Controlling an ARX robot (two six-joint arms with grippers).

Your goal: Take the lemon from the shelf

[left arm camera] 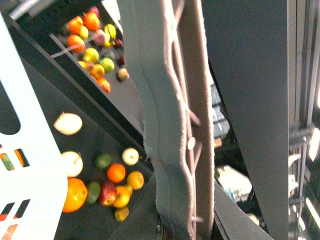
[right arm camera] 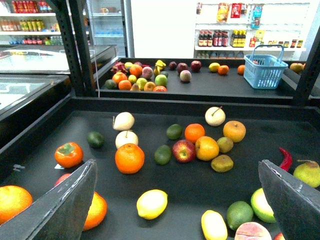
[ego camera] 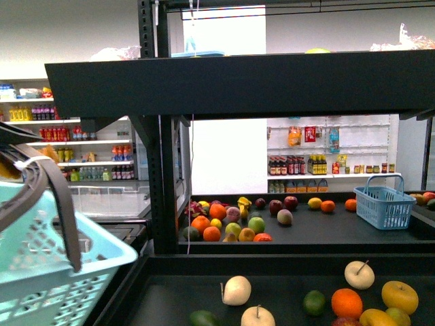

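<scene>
A yellow lemon [right arm camera: 151,203] lies on the black shelf tray [right arm camera: 150,125] among loose fruit. My right gripper [right arm camera: 176,162] is open above this tray, with one finger [right arm camera: 62,205] to one side of the lemon and the other finger [right arm camera: 292,200] far to the opposite side; the lemon lies between them, nearer the first. A second, longer yellow fruit [right arm camera: 213,225] lies close by. My left gripper is shut on the grey handle [left arm camera: 170,125] of a pale teal basket [ego camera: 54,278]; its jaws are hidden behind the handle. The shelf posts [ego camera: 163,183] stand ahead.
Oranges [right arm camera: 129,158], an apple [right arm camera: 183,150], limes [right arm camera: 240,214], pears and a red chilli [right arm camera: 285,159] crowd the tray. A farther tray holds more fruit [ego camera: 231,224] and a blue basket [ego camera: 385,204]. An upper tray [ego camera: 238,85] overhangs. White wall shelves of bottles stand behind.
</scene>
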